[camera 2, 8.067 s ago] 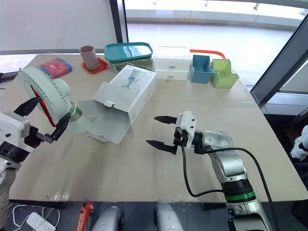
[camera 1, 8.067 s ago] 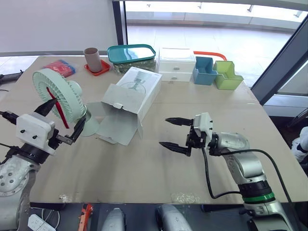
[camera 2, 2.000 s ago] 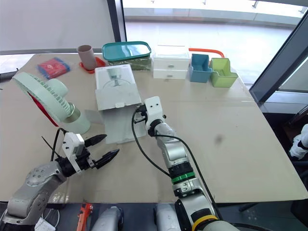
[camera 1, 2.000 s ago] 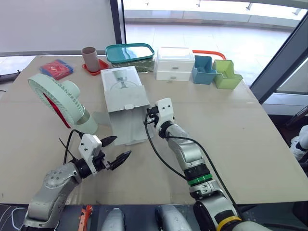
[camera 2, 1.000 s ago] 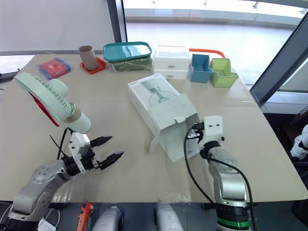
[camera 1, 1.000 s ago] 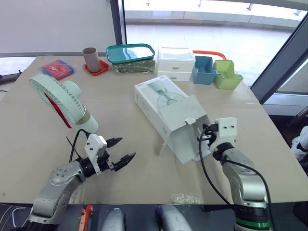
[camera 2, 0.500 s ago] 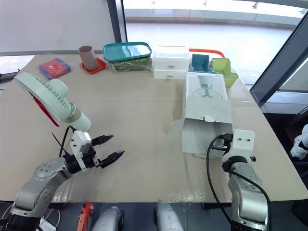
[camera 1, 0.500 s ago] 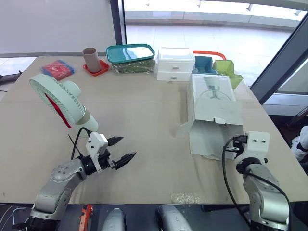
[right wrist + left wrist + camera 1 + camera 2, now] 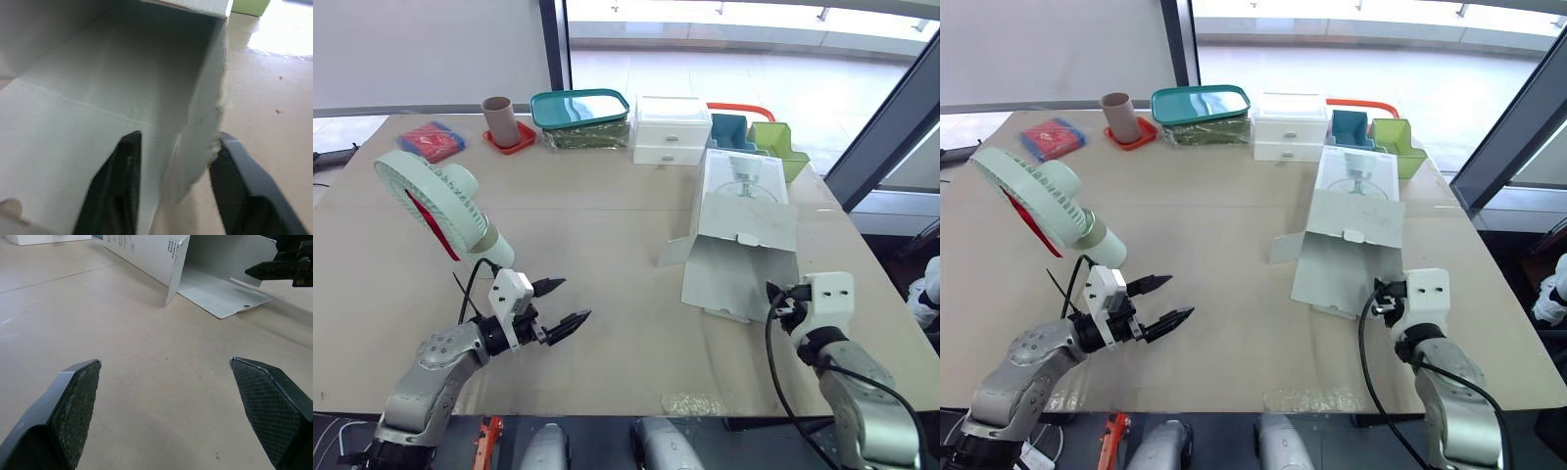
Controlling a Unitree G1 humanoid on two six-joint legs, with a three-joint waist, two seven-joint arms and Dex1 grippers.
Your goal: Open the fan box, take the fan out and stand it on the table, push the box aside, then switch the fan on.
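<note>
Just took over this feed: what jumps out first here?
The pale green fan rests tilted on the left of the table, already out of its box. The open white fan box lies at the right, flaps toward the right pincer, whose fingers straddle a box wall. The left pincer hovers open near the fan's base.

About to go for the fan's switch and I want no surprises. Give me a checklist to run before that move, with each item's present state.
1. Fan out of its box and standing on the table: ok.
2. Fan box set aside, well apart from the fan: ok.
3. Left gripper open, empty and close to the fan's base: ok.
4. Right gripper clear of the box: not ok; its open fingers straddle a box wall.
5. Fan's switch located: cannot tell.
</note>
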